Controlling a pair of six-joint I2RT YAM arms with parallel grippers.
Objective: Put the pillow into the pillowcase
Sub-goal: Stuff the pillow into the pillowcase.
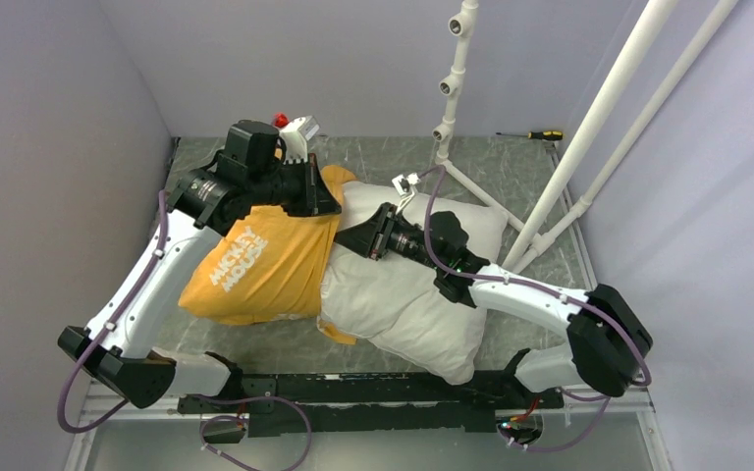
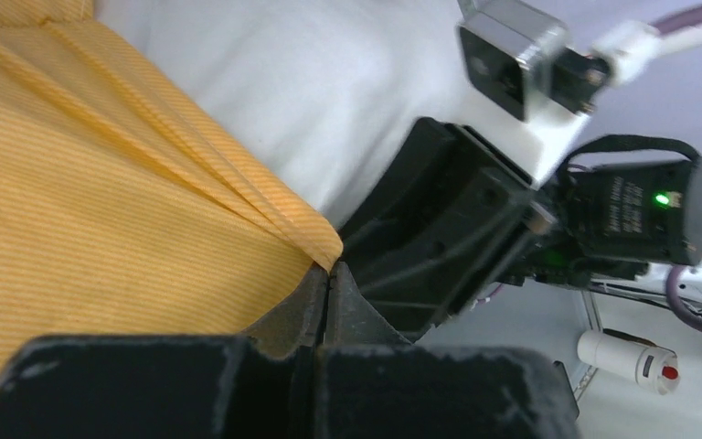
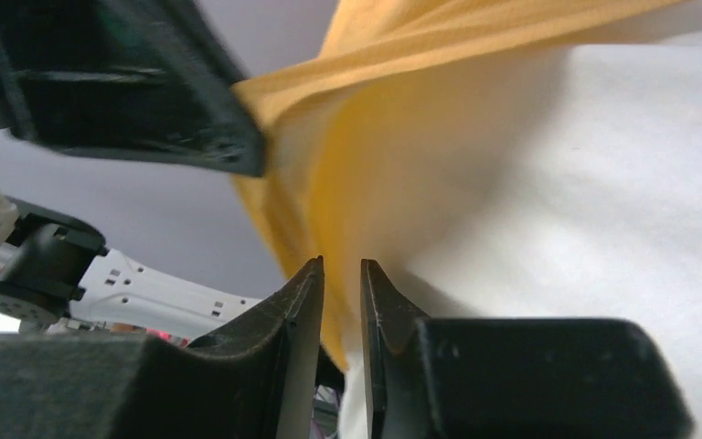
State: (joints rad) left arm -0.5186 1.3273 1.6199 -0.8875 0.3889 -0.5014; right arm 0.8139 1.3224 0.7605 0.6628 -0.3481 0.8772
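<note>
pillow point(image 1: 403, 304) smooth cloth; pillowcase point(image 1: 265, 265) ribbed matt cloth

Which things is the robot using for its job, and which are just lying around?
For the job: pillow, pillowcase, left gripper, right gripper.
Just lying about: screwdriver, white pipe stand, white device with red top.

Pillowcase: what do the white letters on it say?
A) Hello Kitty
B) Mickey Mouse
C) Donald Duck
B: the top view shows MICKEY MOUSE printed in white on the orange pillowcase.
</note>
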